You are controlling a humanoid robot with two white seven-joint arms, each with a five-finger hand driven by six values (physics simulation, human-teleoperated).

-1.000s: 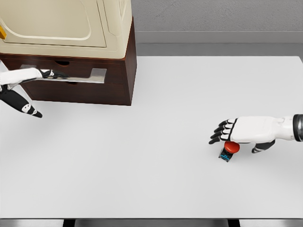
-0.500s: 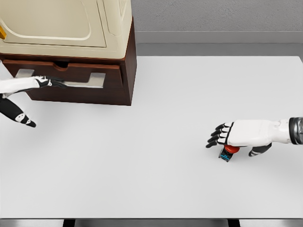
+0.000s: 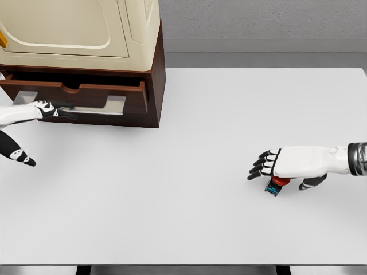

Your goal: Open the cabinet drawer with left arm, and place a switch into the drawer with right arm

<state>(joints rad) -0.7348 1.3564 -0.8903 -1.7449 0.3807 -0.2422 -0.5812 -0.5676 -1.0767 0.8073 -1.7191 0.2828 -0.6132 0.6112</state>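
Right hand (image 3: 281,166) lay flat, fingers extended, over the switch (image 3: 276,184), ungripped; small, rigid, likely light, best pinched by its sides.

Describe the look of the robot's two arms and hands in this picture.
Both arms are smooth white shells. The right hand has a white back, black fingers with white bands, and a grey ribbed wrist cuff. The left hand is white with black fingertips and joints. No cables show.

Cream appliance (image 3: 80,28) atop cabinet, white table (image 3: 189,143), grey wall (image 3: 264,20) behind.
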